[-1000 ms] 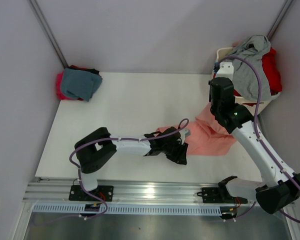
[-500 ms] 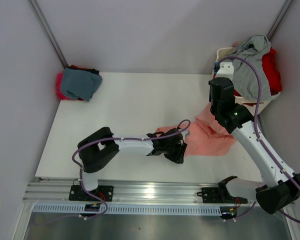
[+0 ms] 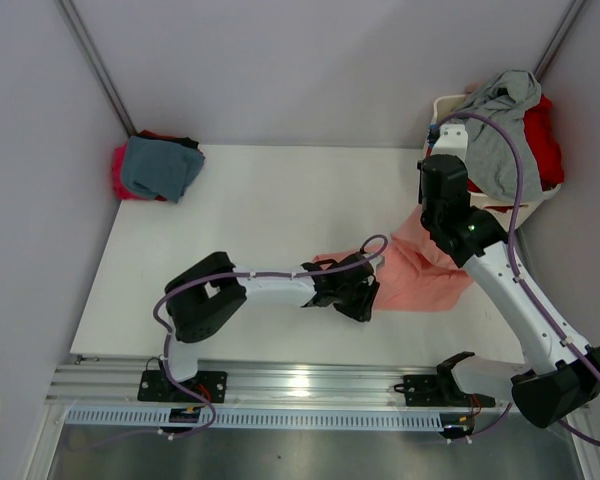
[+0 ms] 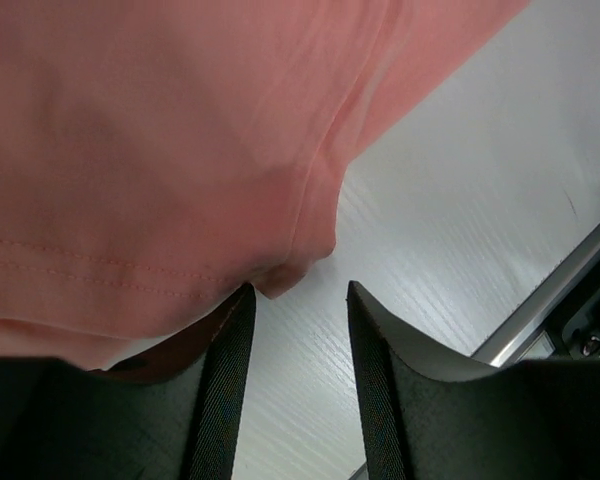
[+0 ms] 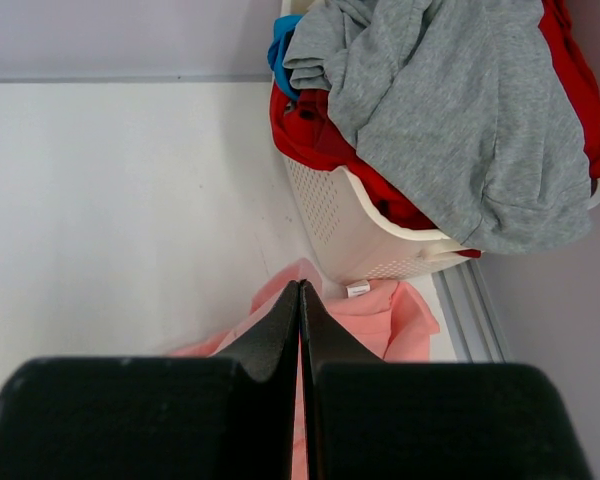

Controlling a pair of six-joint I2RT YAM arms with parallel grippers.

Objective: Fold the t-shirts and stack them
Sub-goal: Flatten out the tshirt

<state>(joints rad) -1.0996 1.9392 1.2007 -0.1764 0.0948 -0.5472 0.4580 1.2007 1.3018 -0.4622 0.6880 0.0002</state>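
1. Worktop [image 3: 270, 200] centre + far edge: open, free passage.
2. Far-left corner: shirt pile [image 3: 158, 167] blocks.
3. Far-right corner: basket [image 5: 350, 225], heaped high.
4. Right half: pink shirt [image 3: 425, 280] spread out.

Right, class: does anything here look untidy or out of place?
Yes. The pink shirt lies crumpled and unfolded on the table by the basket, and a grey shirt spills over the basket's rim.
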